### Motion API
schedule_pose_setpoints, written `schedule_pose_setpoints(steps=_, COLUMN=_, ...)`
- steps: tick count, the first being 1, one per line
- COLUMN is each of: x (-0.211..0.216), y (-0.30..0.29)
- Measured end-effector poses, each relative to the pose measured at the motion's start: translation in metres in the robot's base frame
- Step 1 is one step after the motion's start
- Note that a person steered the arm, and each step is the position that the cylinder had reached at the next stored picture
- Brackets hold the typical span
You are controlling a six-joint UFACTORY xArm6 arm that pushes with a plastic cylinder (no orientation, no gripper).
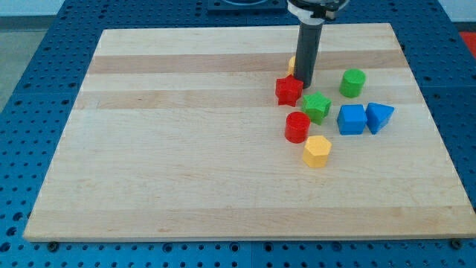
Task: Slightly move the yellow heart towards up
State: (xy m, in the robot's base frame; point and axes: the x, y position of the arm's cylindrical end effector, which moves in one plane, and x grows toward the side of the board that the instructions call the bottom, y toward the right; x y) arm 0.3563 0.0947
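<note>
The yellow heart (292, 65) is almost wholly hidden behind my rod; only a thin yellow sliver shows at the rod's left edge, above the red star (288, 90). My tip (306, 84) rests on the board just right of the red star and just below the yellow heart, with the green star (317, 107) a little below it.
A red cylinder (297, 126) and a yellow hexagon (317, 151) lie below the stars. A green cylinder (352, 83), a blue cube (351, 119) and a blue triangular block (378, 117) lie to the view's right. The wooden board (186, 134) sits on a blue pegboard.
</note>
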Motion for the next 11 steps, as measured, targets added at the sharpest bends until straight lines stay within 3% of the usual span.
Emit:
schedule_pose_setpoints(steps=7, x=0.076, y=0.001)
schedule_pose_setpoints(steps=11, x=0.031, y=-0.007)
